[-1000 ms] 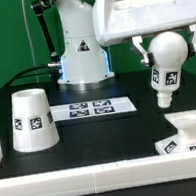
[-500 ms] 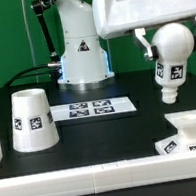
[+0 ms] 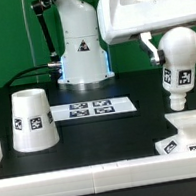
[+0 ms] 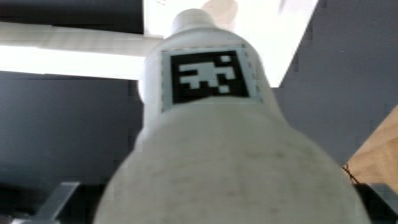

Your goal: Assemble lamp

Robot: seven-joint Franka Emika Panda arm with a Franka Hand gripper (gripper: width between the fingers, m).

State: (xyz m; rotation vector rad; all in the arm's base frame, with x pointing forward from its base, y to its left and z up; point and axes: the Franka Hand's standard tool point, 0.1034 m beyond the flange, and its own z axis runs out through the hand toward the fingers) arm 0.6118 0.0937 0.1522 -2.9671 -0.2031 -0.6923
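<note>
Gripper (image 3: pixel 176 43): closed on the round head of the bulb (image 3: pixel 180 62). The bulb hangs neck-down in the air, clear of the tabletop (image 3: pixel 101 136), at the exterior view's right. Only one finger (image 3: pixel 151 47) shows, on the bulb's left side; the other is lost at the picture's edge.

The bulb's neck carries a square marker. Its tip stands above the base (image 3: pixel 195 123) and apart from it.

The base lies near the front at the exterior view's right and is cut off by the picture's edge. Its lower side blends with the white rail (image 3: pixel 87 176) in front and cannot be traced.

The shade (image 3: pixel 33 120) stands on the tabletop at the exterior view's left, wide end down, well apart from the bulb. The marker board (image 3: pixel 92 109) lies flat between them, farther back.

In the wrist view the bulb (image 4: pixel 205 150) fills the middle of the picture, blurred, with its marker facing the camera. The fingers cannot be made out there with certainty.
</note>
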